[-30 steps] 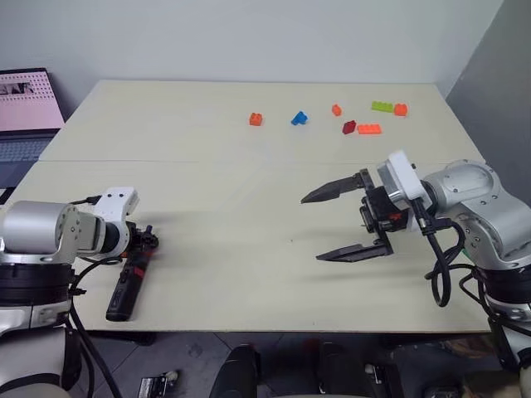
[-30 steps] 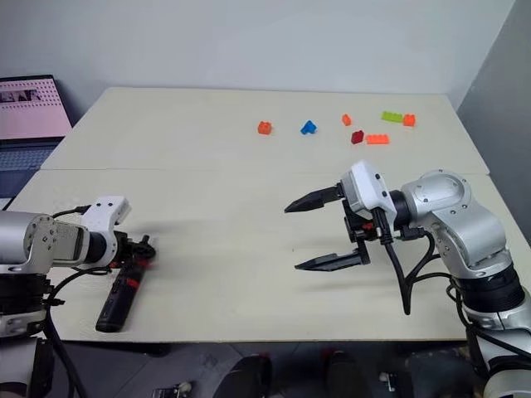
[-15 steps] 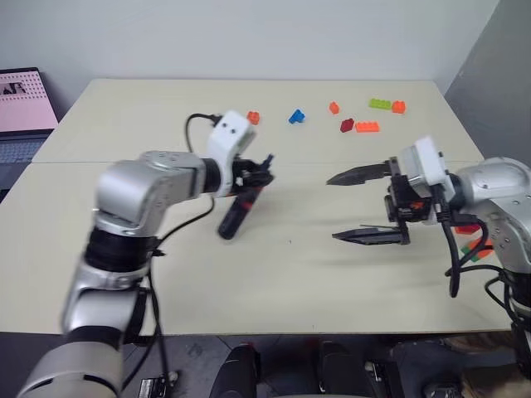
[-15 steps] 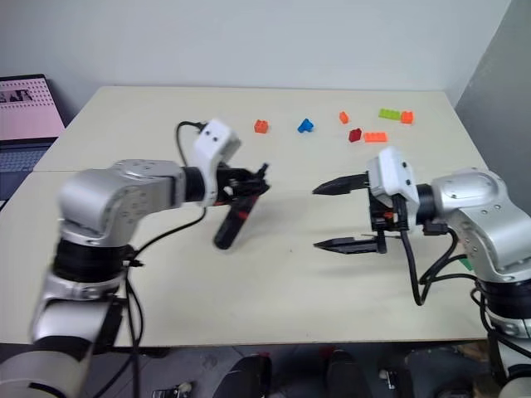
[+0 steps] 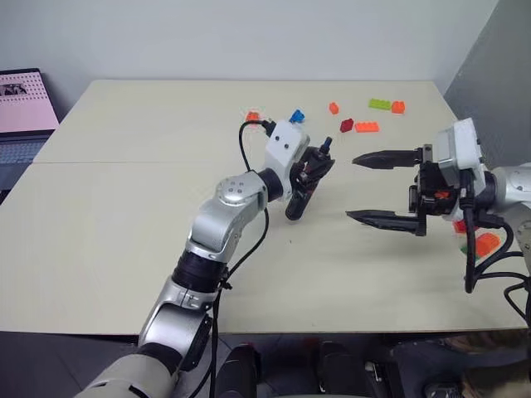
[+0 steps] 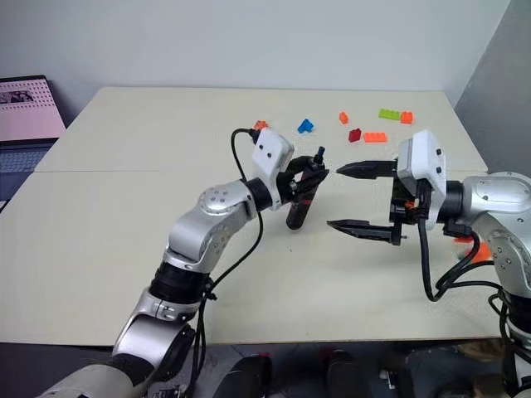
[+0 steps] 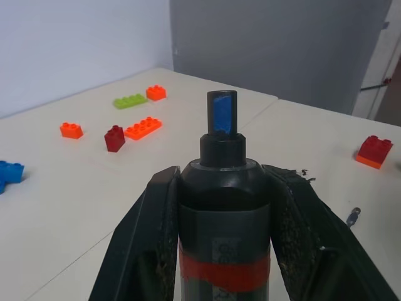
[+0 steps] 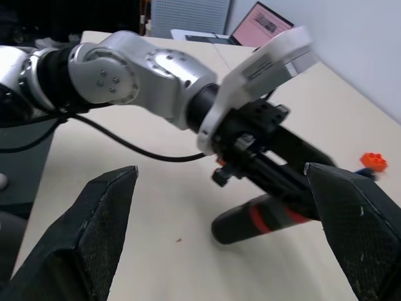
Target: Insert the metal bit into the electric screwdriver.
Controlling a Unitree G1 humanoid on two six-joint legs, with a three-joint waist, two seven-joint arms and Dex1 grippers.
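Over mid-table the left gripper (image 6: pixel 305 178) clamps the electric screwdriver (image 6: pixel 300 203); right gripper (image 6: pixel 353 199) gapes empty, metal bit still on the table, so insertion could stall

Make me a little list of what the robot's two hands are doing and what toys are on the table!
Left hand: shut on the electric screwdriver, lifted off the table
Screwdriver tip: bare, pointing up
Right hand: open wide, holding nothing
Metal bit: lying on the table
Toys: toy bricks in orange, blue, dark red and green at the table's far side
Also there: laptop past the table's left edge
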